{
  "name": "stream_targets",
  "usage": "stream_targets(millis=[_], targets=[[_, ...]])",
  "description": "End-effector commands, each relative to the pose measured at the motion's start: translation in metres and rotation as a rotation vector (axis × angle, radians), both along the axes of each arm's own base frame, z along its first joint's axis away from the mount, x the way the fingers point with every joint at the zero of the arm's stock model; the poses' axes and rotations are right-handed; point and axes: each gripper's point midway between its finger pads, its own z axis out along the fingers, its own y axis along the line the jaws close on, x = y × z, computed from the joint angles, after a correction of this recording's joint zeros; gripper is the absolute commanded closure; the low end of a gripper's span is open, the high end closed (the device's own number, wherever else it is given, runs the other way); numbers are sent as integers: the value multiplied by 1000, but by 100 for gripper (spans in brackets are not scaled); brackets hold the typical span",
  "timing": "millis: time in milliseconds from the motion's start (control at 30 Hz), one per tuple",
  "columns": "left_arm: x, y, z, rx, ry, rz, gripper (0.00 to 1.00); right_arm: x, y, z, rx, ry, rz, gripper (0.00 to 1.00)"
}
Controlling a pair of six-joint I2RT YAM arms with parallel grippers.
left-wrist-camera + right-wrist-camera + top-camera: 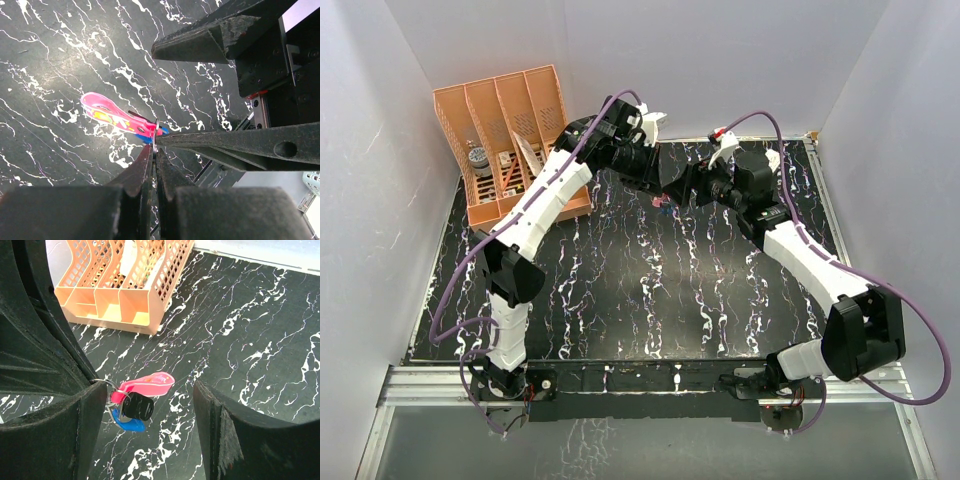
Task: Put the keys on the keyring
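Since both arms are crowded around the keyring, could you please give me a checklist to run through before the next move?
1. Hold of the left gripper: ok, shut on the metal ring of the keyring.
2. State of the right gripper: ok, open, one finger on either side of the keyring, gripping nothing.
3. Is the black key threaded? Cannot tell; it hangs at the metal ring, but the join is not visible.
4. Is the blue key threaded? Cannot tell, for the same reason.
5. Clearance from the orange desk organizer: ok, well apart from the keyring.
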Motion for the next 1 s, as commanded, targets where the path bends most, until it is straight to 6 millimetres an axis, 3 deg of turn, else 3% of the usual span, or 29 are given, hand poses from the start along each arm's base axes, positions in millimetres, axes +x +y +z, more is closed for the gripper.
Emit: stream_targets(millis=[0, 400, 733, 833, 967], targets=[[-10, 2, 29, -38, -36, -6, 100, 3, 2, 14, 21, -55, -8, 33], [-2, 7, 37, -23, -82, 32, 100, -7, -10, 8, -18, -35, -44, 33], [-3, 7, 30, -14, -69, 20, 100, -15, -16, 34, -4, -94, -65, 32], [-5, 6, 29, -18, -60, 5, 100, -14, -11, 41, 9, -111, -35, 37], [-10, 3, 28, -31, -47, -27, 100, -10, -1, 36, 3, -93, 19, 47]])
